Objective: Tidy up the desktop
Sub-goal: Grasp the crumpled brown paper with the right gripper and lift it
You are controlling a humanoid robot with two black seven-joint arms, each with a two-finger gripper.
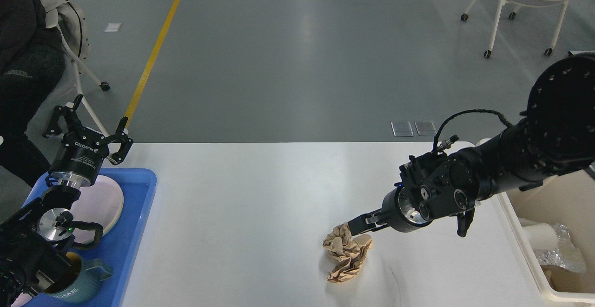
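right pincer (354, 227): open above top end of crumpled brown paper (346, 251) | paper on counter (241, 204), long axis toward me, bin (525, 251) just right | left pincer (90, 125): spread apart, far, above blue tray (135, 214)

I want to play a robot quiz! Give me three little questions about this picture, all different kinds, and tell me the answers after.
1. True or false: the right tool touches the crumpled tan paper wad on the large white desktop.
2. What sits on the blue plastic tray? A) a round white plate and a teal ceramic mug B) a banana C) a book
3. Fill in: the left tool, above the tray's far end, has its fingers spread ____.

Key: 1 false; 2 A; 3 open.
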